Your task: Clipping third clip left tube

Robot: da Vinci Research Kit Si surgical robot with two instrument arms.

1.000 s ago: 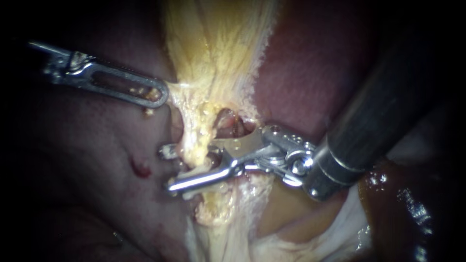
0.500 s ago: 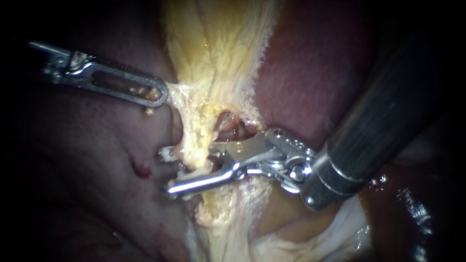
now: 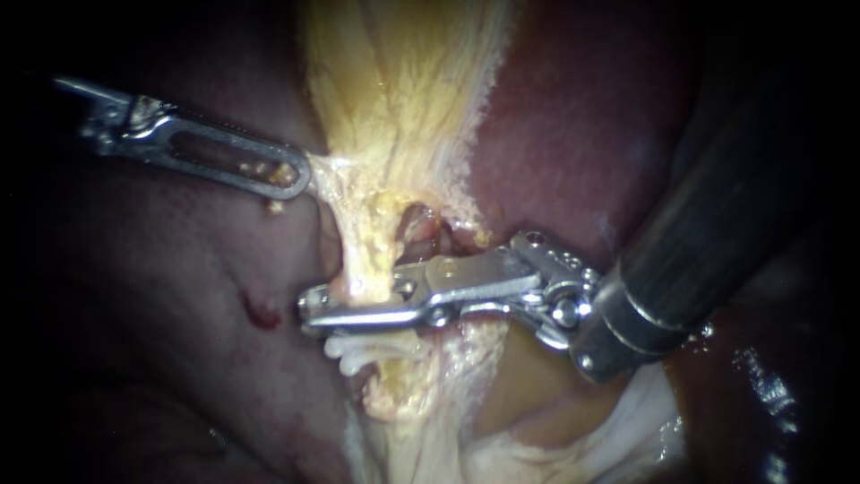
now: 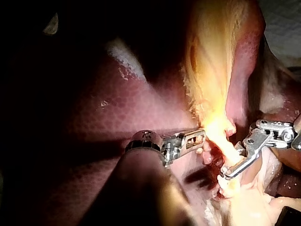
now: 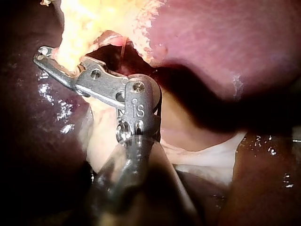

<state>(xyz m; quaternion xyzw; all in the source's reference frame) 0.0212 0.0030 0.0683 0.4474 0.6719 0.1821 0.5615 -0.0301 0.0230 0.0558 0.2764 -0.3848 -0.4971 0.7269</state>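
The left instrument (image 3: 296, 176) enters from the left. Its slotted jaws lie together, clamped at the tips on a yellow strand (image 3: 330, 167) (the strand is stretched taut toward the centre). The tube (image 3: 367, 269), pale yellow, runs downward at the centre. The right instrument (image 3: 312, 306) crosses the tube from the right, with both jaws pressed against it from opposite sides. A white clip (image 3: 354, 345) sits on the tube just below these jaws. The liver (image 3: 573, 116) lies behind, at the right.
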